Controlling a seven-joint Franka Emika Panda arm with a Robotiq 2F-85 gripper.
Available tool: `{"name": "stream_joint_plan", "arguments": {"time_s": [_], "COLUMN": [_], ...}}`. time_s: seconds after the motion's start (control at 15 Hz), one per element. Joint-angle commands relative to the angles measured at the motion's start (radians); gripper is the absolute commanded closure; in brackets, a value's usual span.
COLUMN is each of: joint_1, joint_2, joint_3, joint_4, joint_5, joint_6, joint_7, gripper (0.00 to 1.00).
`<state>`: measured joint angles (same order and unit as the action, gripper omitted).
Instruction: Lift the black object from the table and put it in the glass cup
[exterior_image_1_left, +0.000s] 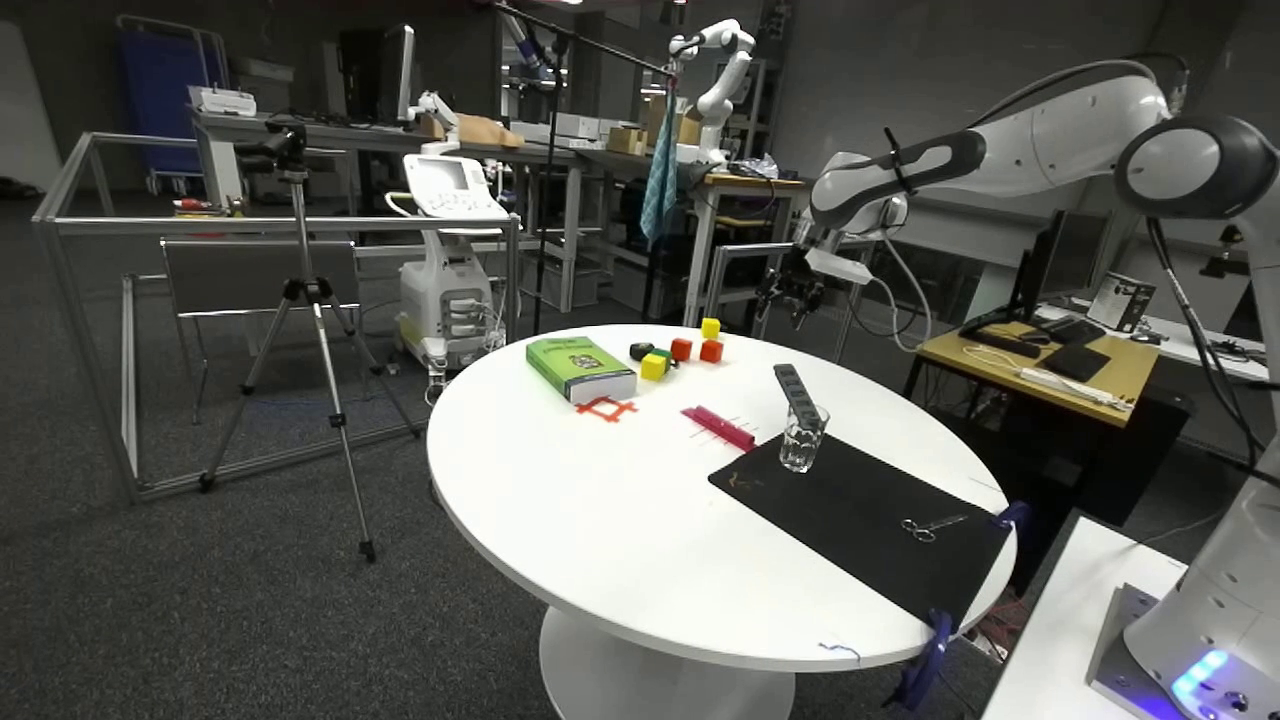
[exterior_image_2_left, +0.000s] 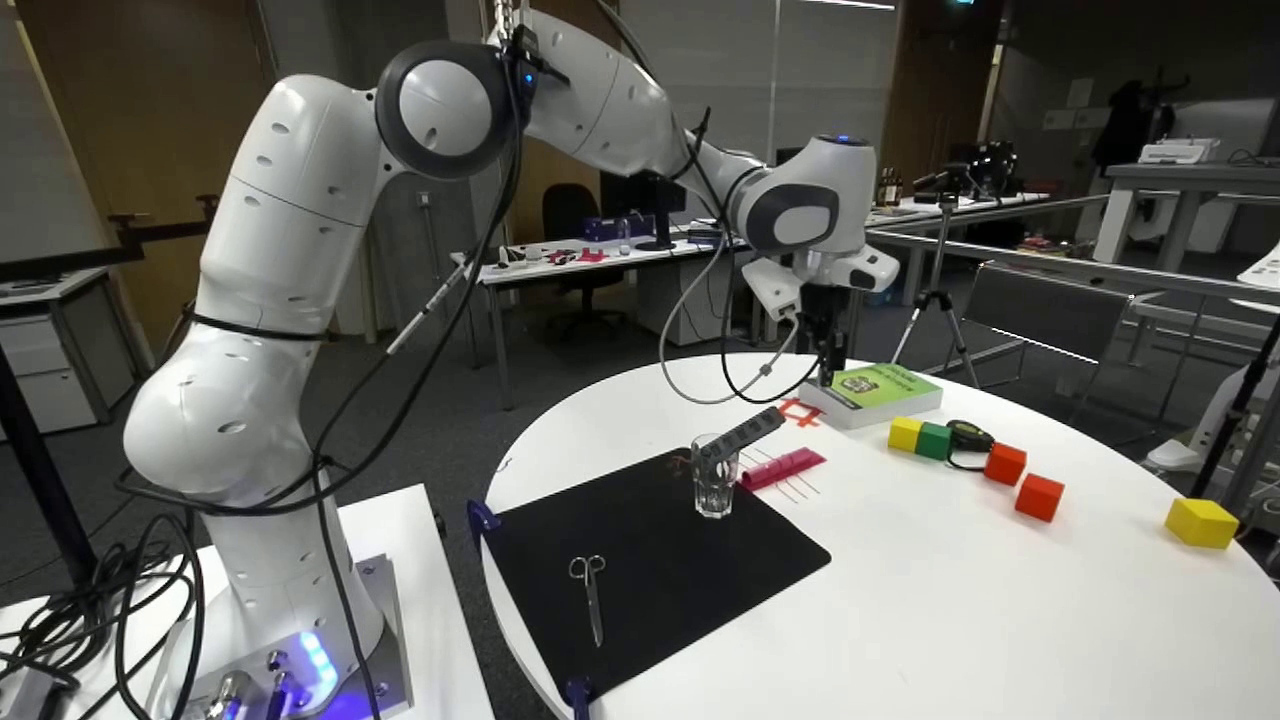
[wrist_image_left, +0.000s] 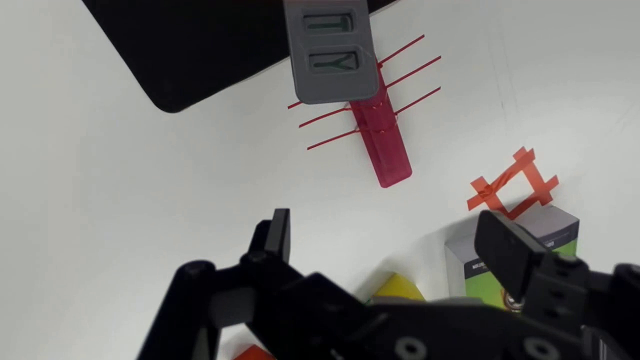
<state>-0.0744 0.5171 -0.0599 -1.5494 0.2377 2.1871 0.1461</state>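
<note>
The black object is a slim dark grey bar with lettered slots (exterior_image_1_left: 795, 393) (exterior_image_2_left: 748, 436). It stands tilted in the clear glass cup (exterior_image_1_left: 800, 452) (exterior_image_2_left: 713, 492), its upper end sticking out well above the rim in both exterior views. The cup stands upright near a corner of the black mat on the round white table (exterior_image_1_left: 560, 500) (exterior_image_2_left: 950, 610). In the wrist view the bar's end (wrist_image_left: 334, 60) shows at the top; the cup is out of view there. My gripper (exterior_image_1_left: 790, 292) (exterior_image_2_left: 826, 355) (wrist_image_left: 385, 225) is open and empty, above the table and apart from bar and cup.
The black mat (exterior_image_1_left: 880, 530) (exterior_image_2_left: 650, 580) holds scissors (exterior_image_1_left: 930, 528) (exterior_image_2_left: 590, 598). A magenta bar (wrist_image_left: 385, 150) with thin red strips lies beside the cup. Red tape (exterior_image_1_left: 606, 408), a green book (exterior_image_1_left: 580, 366) (exterior_image_2_left: 872, 392), a tape measure (exterior_image_2_left: 970, 436) and several coloured cubes (exterior_image_2_left: 1005, 464) lie farther off.
</note>
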Motion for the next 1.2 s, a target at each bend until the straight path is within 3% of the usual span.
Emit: {"name": "stream_joint_plan", "arguments": {"time_s": [0.0, 0.67, 1.13], "joint_1": [-0.026, -0.035, -0.038], "joint_2": [0.108, 0.295, 0.346], "joint_3": [0.005, -0.001, 0.002], "joint_4": [0.164, 0.378, 0.429], "joint_5": [-0.016, -0.050, -0.074], "joint_6": [-0.115, -0.279, -0.369], "joint_7": [0.002, 0.014, 0.005], "gripper": [0.00, 0.00, 0.00]}}
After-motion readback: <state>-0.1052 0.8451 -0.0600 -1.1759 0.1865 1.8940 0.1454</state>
